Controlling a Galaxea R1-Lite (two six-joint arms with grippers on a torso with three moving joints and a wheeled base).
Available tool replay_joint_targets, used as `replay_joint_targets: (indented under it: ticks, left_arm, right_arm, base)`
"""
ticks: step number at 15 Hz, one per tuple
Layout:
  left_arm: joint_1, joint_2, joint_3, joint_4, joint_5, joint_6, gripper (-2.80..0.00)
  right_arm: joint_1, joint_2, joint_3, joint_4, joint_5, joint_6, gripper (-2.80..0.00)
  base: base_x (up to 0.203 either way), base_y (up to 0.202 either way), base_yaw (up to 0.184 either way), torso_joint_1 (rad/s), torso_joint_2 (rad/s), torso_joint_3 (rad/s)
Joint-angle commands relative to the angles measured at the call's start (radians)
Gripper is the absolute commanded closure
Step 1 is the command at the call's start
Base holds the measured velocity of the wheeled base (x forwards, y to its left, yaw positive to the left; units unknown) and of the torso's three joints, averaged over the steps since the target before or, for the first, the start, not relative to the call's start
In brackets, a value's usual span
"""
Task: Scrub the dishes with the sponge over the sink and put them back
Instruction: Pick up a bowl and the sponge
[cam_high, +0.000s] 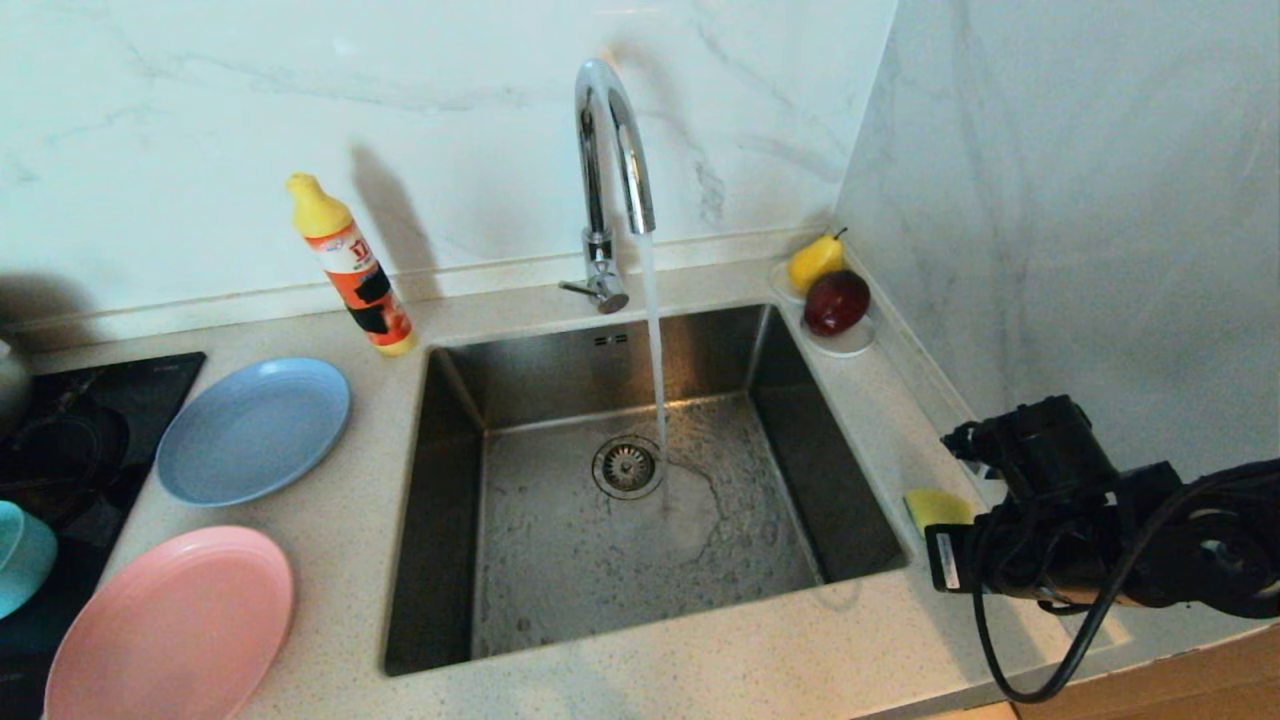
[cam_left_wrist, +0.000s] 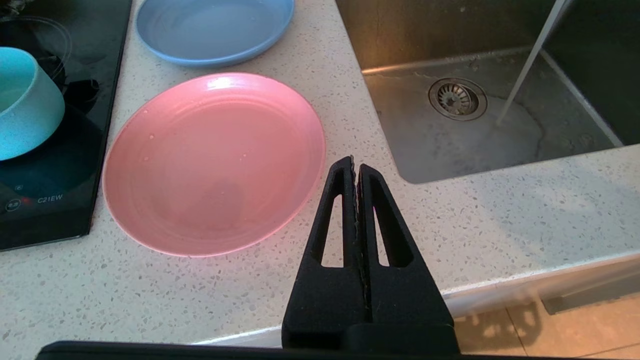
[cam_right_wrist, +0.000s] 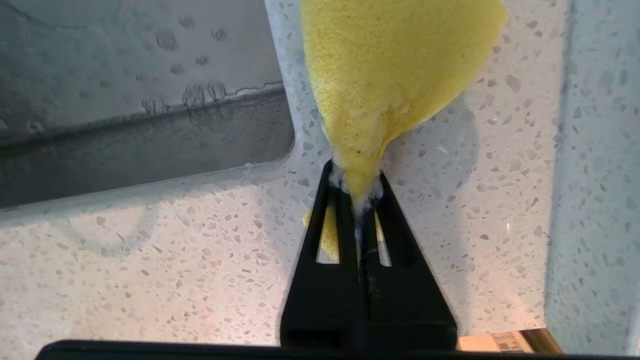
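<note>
The speckled countertop (cam_high: 330, 560) fills the lower part of the head view, with the steel sink (cam_high: 640, 560) set in its middle and a thin stream of water running from the tall chrome tap (cam_high: 610, 150) to just beside the round drain (cam_high: 627, 466). At far left sits a black cooktop (cam_high: 90, 400), and the teal bowl (cam_high: 20, 555) stands on it at the left edge. The pink plate (cam_high: 175, 630) lies on the counter at lower left; the blue plate (cam_high: 255, 428) lies just above it, the two close but apart. A tilted soap bottle (cam_high: 352, 268) (yellow cap, orange label) stands at the sink's upper left corner. At upper right a small white saucer (cam_high: 845, 345) holds a pear (cam_high: 815, 260) and a dark red fruit (cam_high: 836, 301).

The right gripper (cam_right_wrist: 356, 192) at right centre, beside the sink, has its jaws pinched tight on a corner of the yellow sponge (cam_right_wrist: 395, 65), which lies on the counter. The left gripper (cam_left_wrist: 356, 170) hangs near the pink plate's edge, jaws pressed together on nothing.
</note>
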Motion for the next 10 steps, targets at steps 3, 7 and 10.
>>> replay_joint_targets:
  ticks: [3,7,10]
  left_arm:
    - [0.0,0.0,0.012,0.0,0.0,0.001,0.0]
    - [0.0,0.0,0.012,0.0,0.0,0.001,0.0]
    - [0.0,0.0,0.012,0.0,0.0,0.001,0.0]
  right_arm:
    - [0.0,0.003,-0.005,-0.001,-0.001,0.002,0.0]
    - [0.009,-0.079,-0.008,0.003,-0.013,-0.004,0.0]
    - [0.074,-0.197,-0.013,0.015,-0.008,-0.014,0.0]
  base:
    - [0.0,0.0,0.0,0.0,0.0,0.0]
    - [0.0,0.0,0.0,0.0,0.0,0.0]
    - [0.0,0.0,0.0,0.0,0.0,0.0]
